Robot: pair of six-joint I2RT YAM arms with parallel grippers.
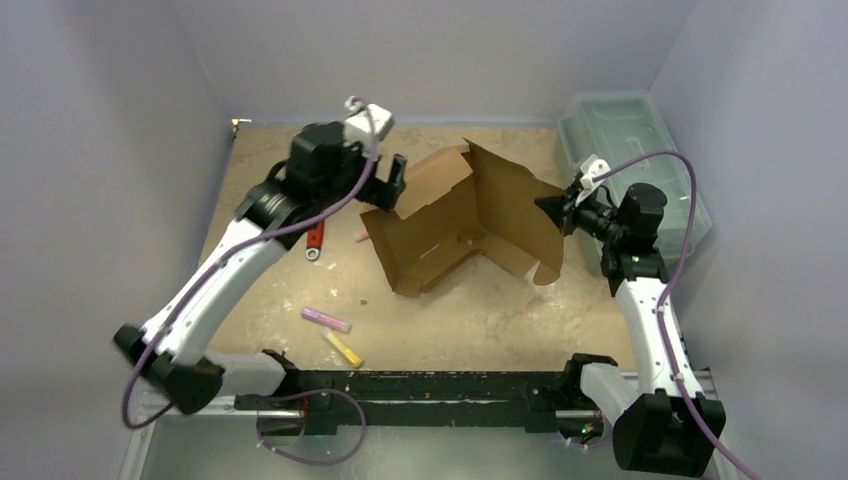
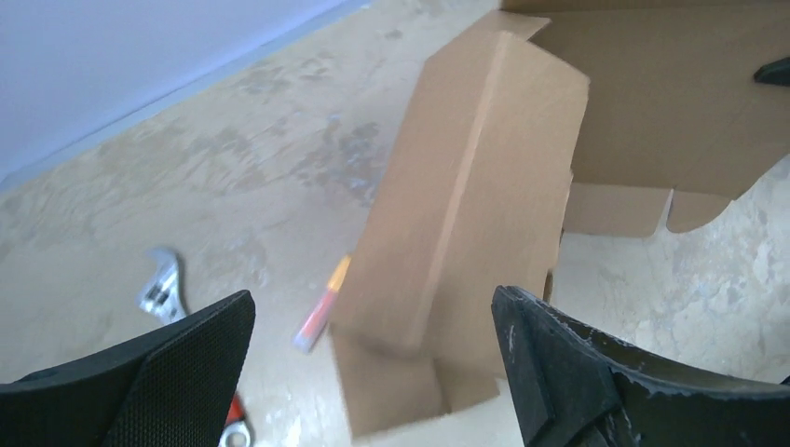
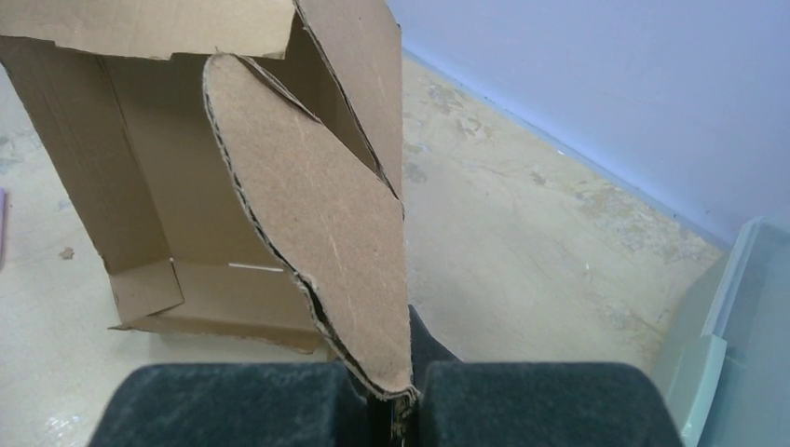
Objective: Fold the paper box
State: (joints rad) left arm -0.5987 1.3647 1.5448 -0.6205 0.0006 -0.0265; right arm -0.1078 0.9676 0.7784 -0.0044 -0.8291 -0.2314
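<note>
The paper box (image 1: 450,225) lay half-formed at the centre of the worktop (image 1: 480,310), one large panel standing up toward the right of the top view. The right pincer (image 1: 562,212) was pressed together on the box's rounded flap (image 3: 307,214), pinching its edge. The left pincer (image 1: 392,182) hung spread wide just beside the raised side wall (image 2: 466,186), apparently touching nothing. The sound move, by judgement, was for the left pincer to push that wall inward along its crease while the right steadied the flap, lest the light cardboard slide or tear.
</note>
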